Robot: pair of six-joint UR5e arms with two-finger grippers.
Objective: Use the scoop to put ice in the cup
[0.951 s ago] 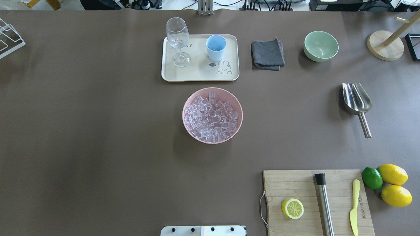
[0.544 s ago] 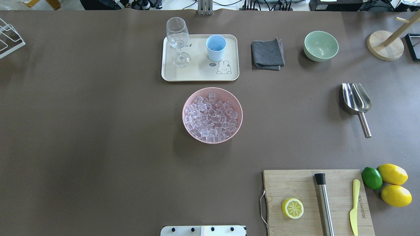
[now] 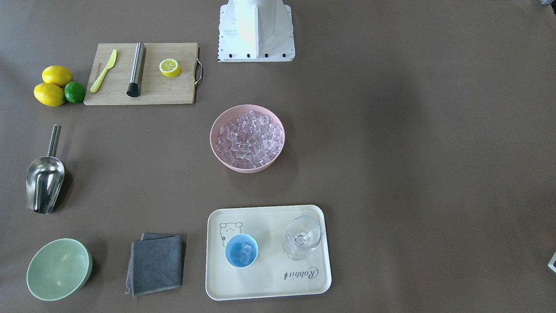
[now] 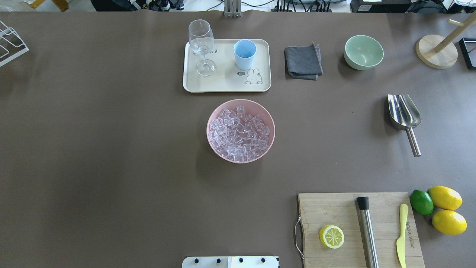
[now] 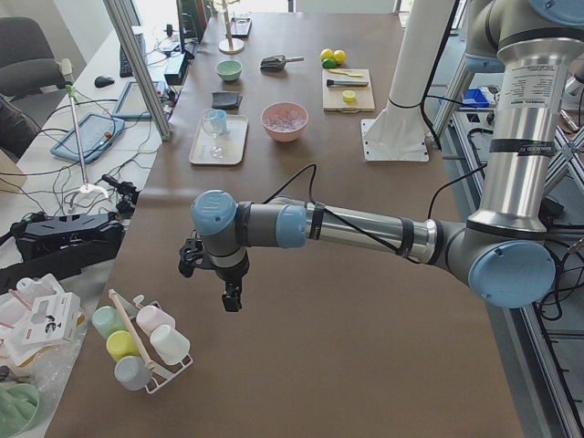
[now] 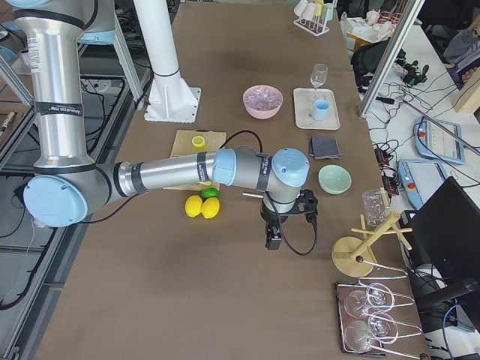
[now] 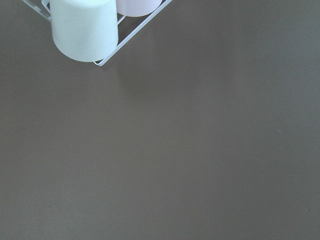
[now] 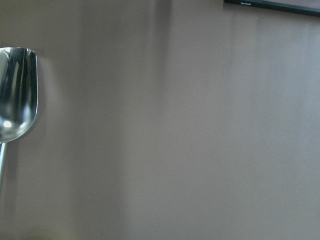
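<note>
At frame centre of the overhead view, the pink bowl (image 4: 266,150) holds heaped ice (image 4: 238,132). The scoop (image 4: 403,111) lies alone at mid-right. Above the bowl, the cup (image 4: 244,55) stands on the tray (image 4: 223,80) (some cubes inside). The 2 hovering tools, left gripper (image 5: 228,294) and right gripper (image 6: 274,238), appear only in side views, so finger spread cannot be told.

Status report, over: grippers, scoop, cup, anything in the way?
Left gripper by the rack, right gripper near the scoop; jaws unclear. Scoop lies unheld. Cup on tray holds a little ice; glass beside it.
</note>
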